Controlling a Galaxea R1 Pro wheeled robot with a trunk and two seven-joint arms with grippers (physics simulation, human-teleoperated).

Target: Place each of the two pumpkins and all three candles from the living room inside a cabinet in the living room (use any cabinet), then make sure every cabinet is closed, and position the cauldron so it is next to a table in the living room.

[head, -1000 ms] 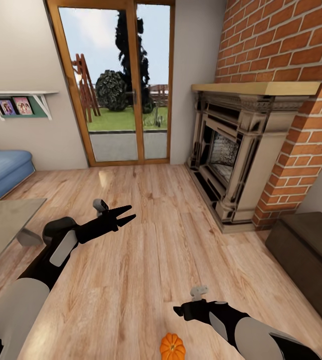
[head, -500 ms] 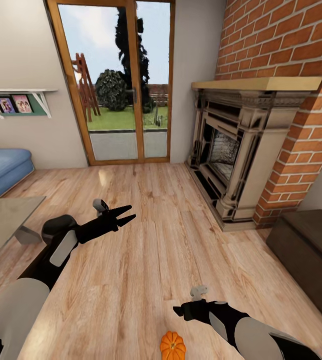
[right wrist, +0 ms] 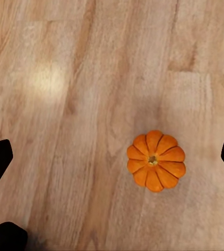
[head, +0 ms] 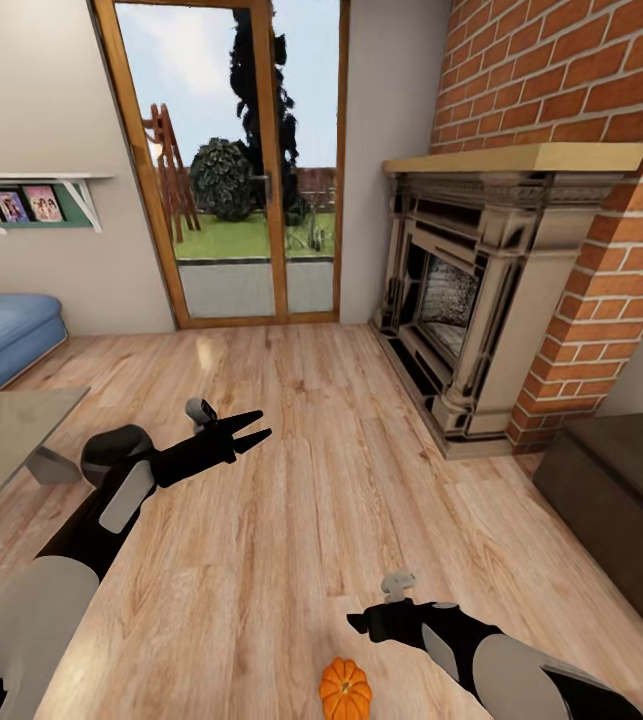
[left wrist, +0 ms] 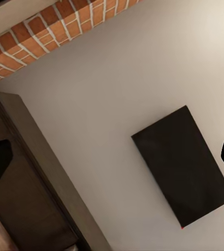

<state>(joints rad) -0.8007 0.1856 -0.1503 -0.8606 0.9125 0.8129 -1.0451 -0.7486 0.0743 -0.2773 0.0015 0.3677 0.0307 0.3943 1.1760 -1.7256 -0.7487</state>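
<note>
Hovering with the right gripper (right wrist: pixel 112 157) spread wide and empty above the small orange pumpkin (right wrist: pixel 155 160) – sitting upright on the wooden floor (head: pixel 291 480), stem to the ceiling, round with no real long axis, well apart from the dark-brown cabinet (head: pixel 616 505) at the right. Needing, probably, to shift sideways until the stem lies midway between the fingertips, then descending straight and closing across the ribs – not on the stem. Holding the left gripper (head: pixel 256 425) forward over bare floor, fingers spread wide, carrying nothing.

orange pumpkin (right wrist: pixel 155 160), wooden floor (right wrist: pixel 65 104)
</note>
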